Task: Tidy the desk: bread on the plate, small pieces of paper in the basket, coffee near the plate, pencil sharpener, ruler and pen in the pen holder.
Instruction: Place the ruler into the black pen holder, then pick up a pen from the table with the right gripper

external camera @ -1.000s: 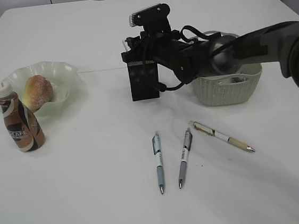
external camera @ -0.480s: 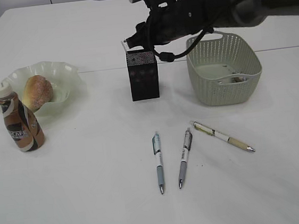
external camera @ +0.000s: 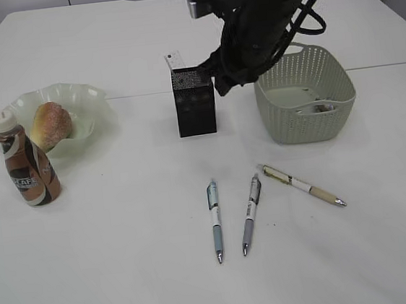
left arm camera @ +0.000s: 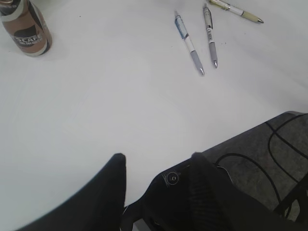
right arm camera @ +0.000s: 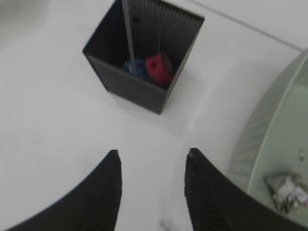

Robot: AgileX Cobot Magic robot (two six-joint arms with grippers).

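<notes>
Nearest on the white desk (external camera: 127,261) lie three pens (external camera: 215,221), side by side and untouched. Left of them the coffee bottle (external camera: 24,166) stands upright just in front of the ruffled green plate (external camera: 89,106), which carries the bread (external camera: 50,124). Farther back, the black pen holder (external camera: 194,102) holds the clear ruler (right arm camera: 128,36), leaning upright, and a red-and-blue item (right arm camera: 153,67). The right gripper (right arm camera: 153,178) moves just right of the holder, jaws parted, empty. The basket (external camera: 309,123), right, holds crumpled paper (right arm camera: 288,188). The left gripper (left arm camera: 156,166) hangs spread and empty over bare tabletop.

My robot's right arm (external camera: 269,21) was black with looping black cables, and its fingers (right arm camera: 108,192) were black and ridged.
</notes>
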